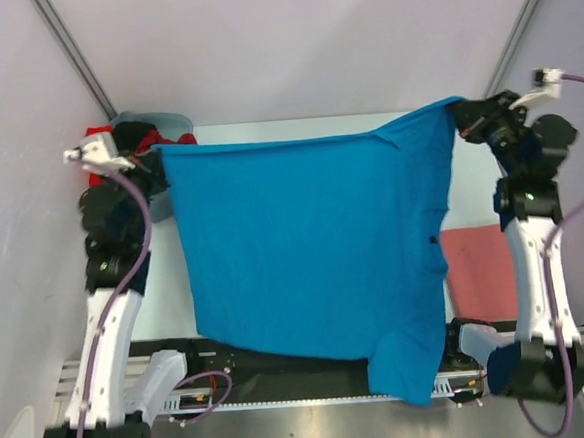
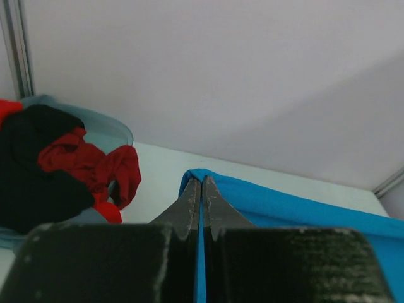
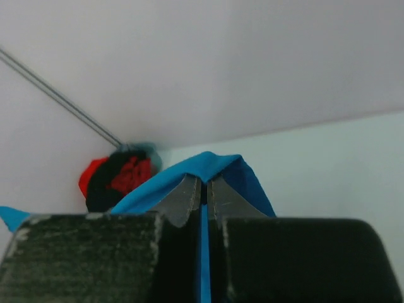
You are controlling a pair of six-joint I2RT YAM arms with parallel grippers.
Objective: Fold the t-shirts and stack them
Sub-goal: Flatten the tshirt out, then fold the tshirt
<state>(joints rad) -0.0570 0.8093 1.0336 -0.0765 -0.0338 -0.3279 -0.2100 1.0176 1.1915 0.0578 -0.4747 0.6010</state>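
The left end effector (image 1: pixel 155 156) and right end effector (image 1: pixel 455 117) each pinched a top corner of the bright blue t-shirt (image 1: pixel 314 247), which hung spread between them over the bench (image 1: pixel 172 288).

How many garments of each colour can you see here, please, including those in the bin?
1 blue shirt, held up spread
1 pinkish-red shirt, lying flat
At least 1 red garment, in the bin
At least 1 black garment, in the bin
Total: at least 4; the pile is tangled.
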